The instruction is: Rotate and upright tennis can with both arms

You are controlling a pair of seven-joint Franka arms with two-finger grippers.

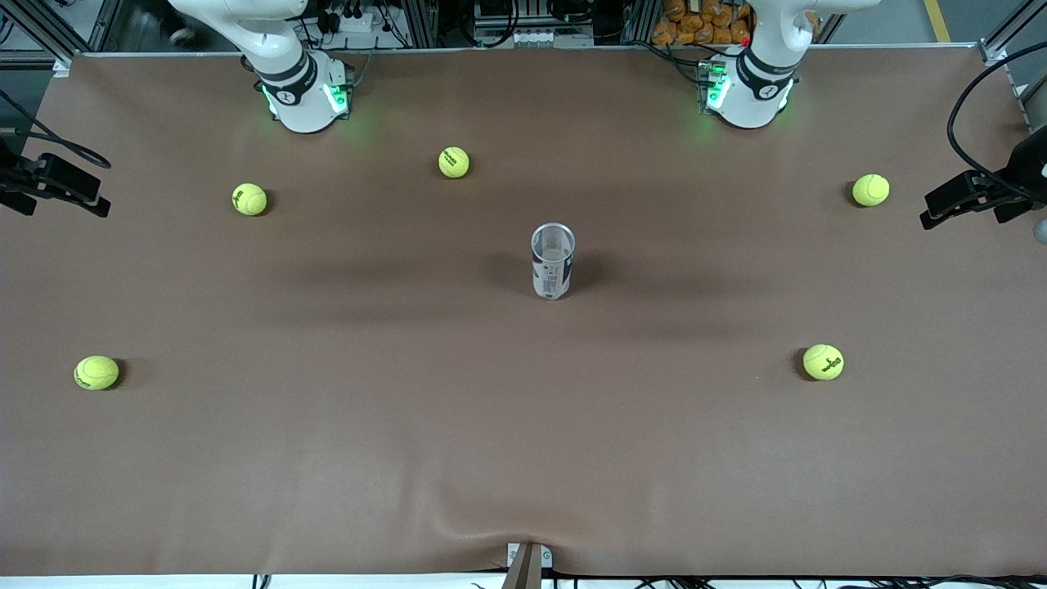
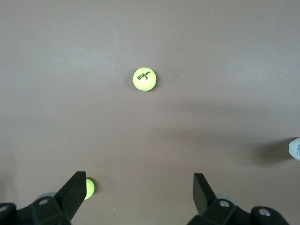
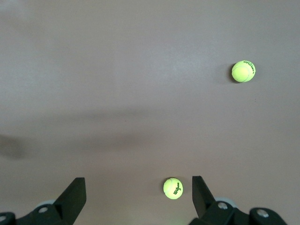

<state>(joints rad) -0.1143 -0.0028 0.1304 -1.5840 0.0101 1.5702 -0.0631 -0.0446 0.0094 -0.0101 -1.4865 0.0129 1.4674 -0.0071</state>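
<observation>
The tennis can (image 1: 553,262) stands upright in the middle of the brown table (image 1: 523,458), open silvery rim up, with a white and dark-blue label. A sliver of it shows at the edge of the left wrist view (image 2: 295,149). Both arms are raised at their bases (image 1: 303,90) (image 1: 748,86), and their hands are at the side edges of the front view. My left gripper (image 2: 139,180) is open and empty, high over the table. My right gripper (image 3: 138,185) is open and empty, high over the table. Neither is near the can.
Several yellow-green tennis balls lie scattered: (image 1: 454,162), (image 1: 249,199), (image 1: 96,372), (image 1: 870,190), (image 1: 823,361). Two show in each wrist view (image 2: 144,78) (image 2: 88,188) (image 3: 243,71) (image 3: 173,188). My black grippers hang at the table's ends.
</observation>
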